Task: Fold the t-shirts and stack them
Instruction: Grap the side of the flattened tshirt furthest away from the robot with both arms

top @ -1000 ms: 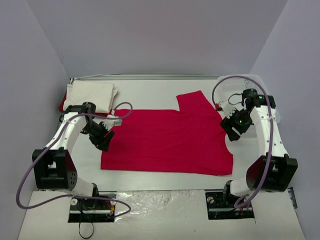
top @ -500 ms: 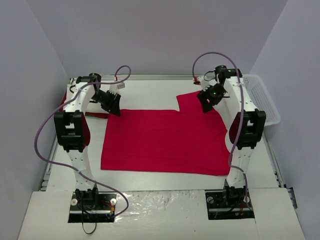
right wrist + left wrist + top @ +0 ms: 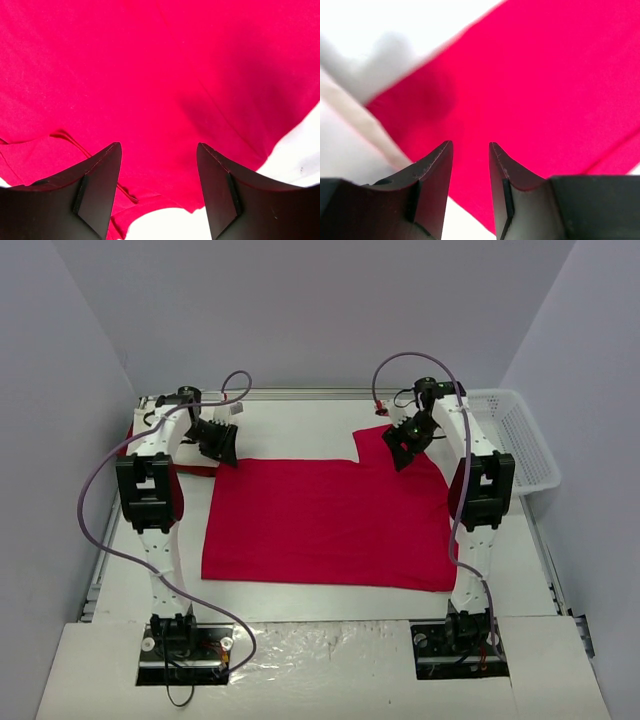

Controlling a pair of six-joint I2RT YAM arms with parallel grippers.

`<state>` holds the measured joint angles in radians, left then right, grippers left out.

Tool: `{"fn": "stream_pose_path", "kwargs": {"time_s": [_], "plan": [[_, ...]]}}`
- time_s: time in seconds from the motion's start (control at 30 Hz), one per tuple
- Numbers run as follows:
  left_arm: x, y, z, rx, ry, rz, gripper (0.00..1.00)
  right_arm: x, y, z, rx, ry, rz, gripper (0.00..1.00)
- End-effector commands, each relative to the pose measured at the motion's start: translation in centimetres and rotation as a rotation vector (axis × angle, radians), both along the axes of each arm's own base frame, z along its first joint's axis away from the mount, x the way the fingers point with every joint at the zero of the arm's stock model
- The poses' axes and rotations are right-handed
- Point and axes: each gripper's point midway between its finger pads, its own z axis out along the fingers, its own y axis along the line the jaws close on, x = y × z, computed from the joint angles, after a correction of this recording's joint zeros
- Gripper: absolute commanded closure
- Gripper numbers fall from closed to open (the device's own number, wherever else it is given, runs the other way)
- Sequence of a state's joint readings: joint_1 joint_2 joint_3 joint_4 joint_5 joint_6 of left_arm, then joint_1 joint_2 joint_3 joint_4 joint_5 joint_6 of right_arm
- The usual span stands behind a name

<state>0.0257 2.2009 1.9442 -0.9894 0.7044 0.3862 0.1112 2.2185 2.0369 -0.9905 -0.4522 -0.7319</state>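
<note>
A bright red t-shirt [image 3: 330,525] lies spread flat in the middle of the table, with one sleeve at the far right [image 3: 380,440]. My left gripper [image 3: 224,450] hovers over its far left corner, jaws a little apart and empty; red cloth [image 3: 545,90] fills much of the view under the gripper [image 3: 471,146]. My right gripper [image 3: 397,454] is over the far right sleeve, jaws wide open and empty; the wrist view shows the gripper [image 3: 159,146] above the sleeve's hem [image 3: 150,200]. A blurred white shape [image 3: 385,60] lies beside the shirt's corner.
A white lattice basket [image 3: 515,435] stands at the far right edge of the table. Both arms reach high across the table's left and right sides, with cables looping above them. Bare white table surface [image 3: 300,420] lies behind the shirt.
Both arms swung from the shirt's near sides up to its far edge. In the last half second the right gripper shifted slightly inward. The shirt has not moved.
</note>
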Motion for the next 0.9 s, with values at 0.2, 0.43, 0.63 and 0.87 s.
{"fn": "stream_pose_path", "kwargs": {"time_s": [0.2, 0.43, 0.63, 0.87], "plan": [[2.7, 3.0, -3.5, 0.214, -0.026, 0.068, 0.67, -0.1, -0.1, -0.7, -0.023, 0.033, -0.008, 0.43], [4.1, 4.1, -3.9, 0.275, -0.087, 0.099, 0.7, -0.9, -0.1, -2.4, -0.05, 0.076, 0.02, 0.44], [5.5, 4.5, -2.9, 0.293, -0.141, 0.128, 0.71, -1.3, 0.0, -3.5, -0.065, 0.102, 0.032, 0.44], [6.8, 5.2, -2.5, 0.325, -0.171, 0.175, 0.71, -1.6, 0.1, -4.0, -0.077, 0.113, 0.042, 0.43]]}}
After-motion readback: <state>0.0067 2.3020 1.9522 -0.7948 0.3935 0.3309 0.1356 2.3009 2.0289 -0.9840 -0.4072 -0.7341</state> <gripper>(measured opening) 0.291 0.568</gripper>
